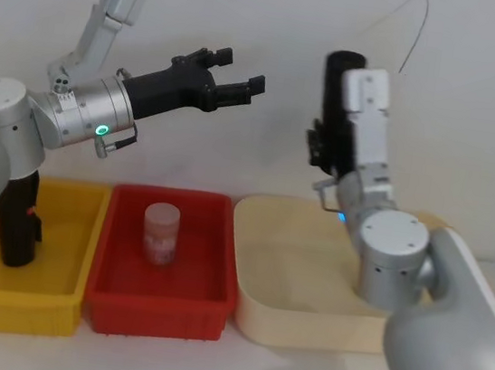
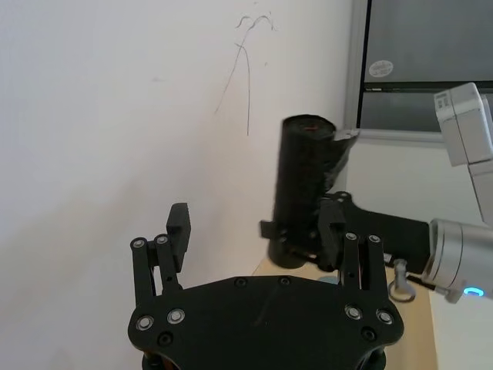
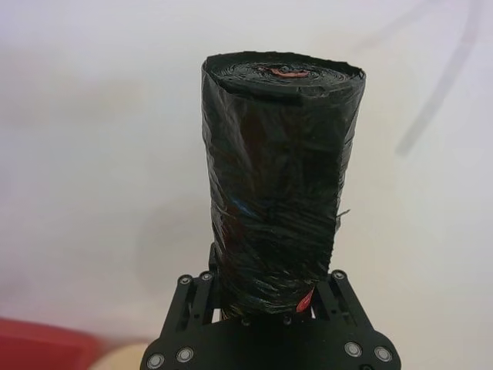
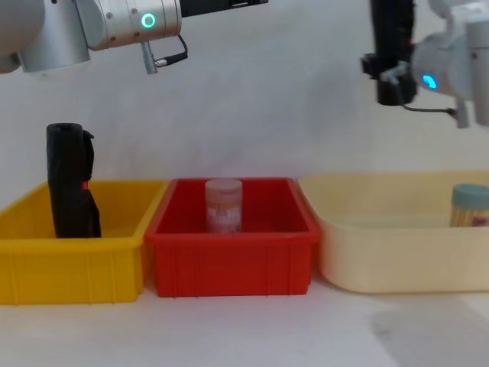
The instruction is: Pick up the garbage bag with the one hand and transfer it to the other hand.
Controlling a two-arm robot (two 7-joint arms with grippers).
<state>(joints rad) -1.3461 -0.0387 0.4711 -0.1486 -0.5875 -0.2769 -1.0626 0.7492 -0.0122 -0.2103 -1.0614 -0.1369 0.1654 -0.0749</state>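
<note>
Black and crinkled, the garbage bag (image 3: 281,185) fills the right wrist view, a tight roll standing upright with a red mark on its top end. The right claw (image 3: 266,304) is clamped on its lower end, holding it in the air above the cream tray (image 1: 280,322), on the arm with the blue ring light. The grip sits low on the roll, so most of its length stands free above the fingers.

Across from the roll, the left claw (image 1: 230,78) on the greenish-ring arm hangs with its fingers (image 2: 179,231) apart and nothing between them, pointed toward the roll but well apart from it.

Below and to the left of the roll, a red bin (image 4: 229,264) holds a small pink-labelled jar (image 4: 224,205); beyond that, a yellow bin (image 4: 72,267) holds a second black roll (image 4: 70,183), upright.

The handover looks done. The risk now is tipping: held only at its base, the slick plastic roll could lean or slide out if the arm swings sharply, and would drop toward the cream tray.
</note>
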